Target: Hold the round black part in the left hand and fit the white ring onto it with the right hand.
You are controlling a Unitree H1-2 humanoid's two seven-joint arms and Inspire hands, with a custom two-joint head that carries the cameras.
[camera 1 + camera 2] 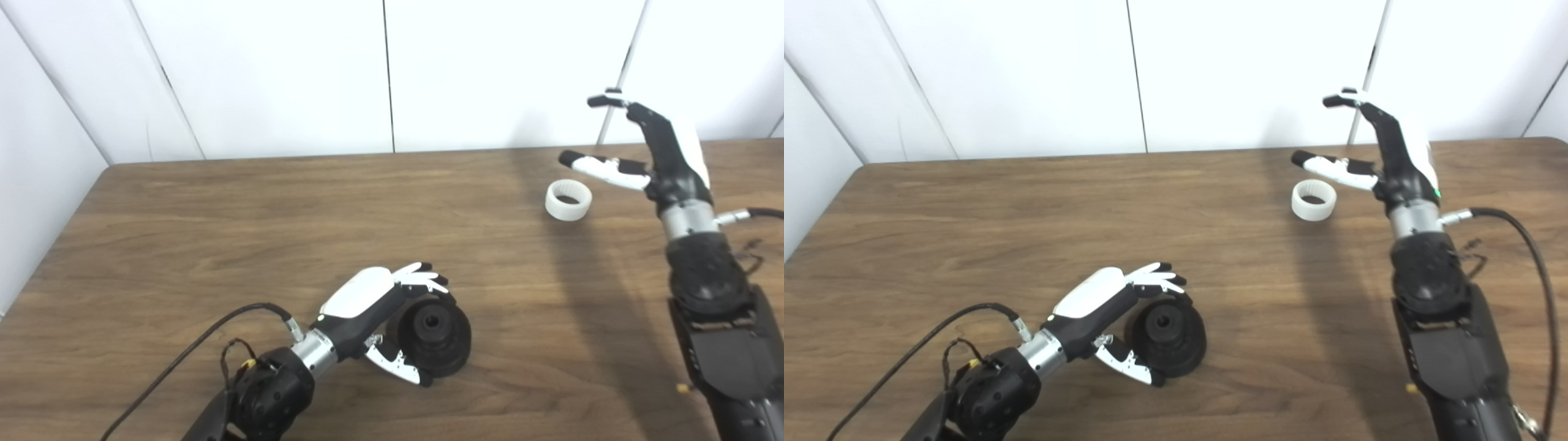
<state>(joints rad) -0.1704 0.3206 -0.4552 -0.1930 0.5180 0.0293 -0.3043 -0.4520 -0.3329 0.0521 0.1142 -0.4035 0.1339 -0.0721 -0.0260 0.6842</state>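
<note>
The round black part lies tilted on the wooden table, near the front, with its centre hole facing the camera. My left hand wraps it from the left: the fingers curl over its top and the thumb presses its lower front edge. The white ring rests flat on the table at the far right. My right hand hovers just right of and above the ring, open, thumb stretched toward it and fingers raised, touching nothing.
White wall panels stand right behind the table's far edge, and another panel closes off the left side. Cables trail from the left wrist across the front of the table and from the right wrist.
</note>
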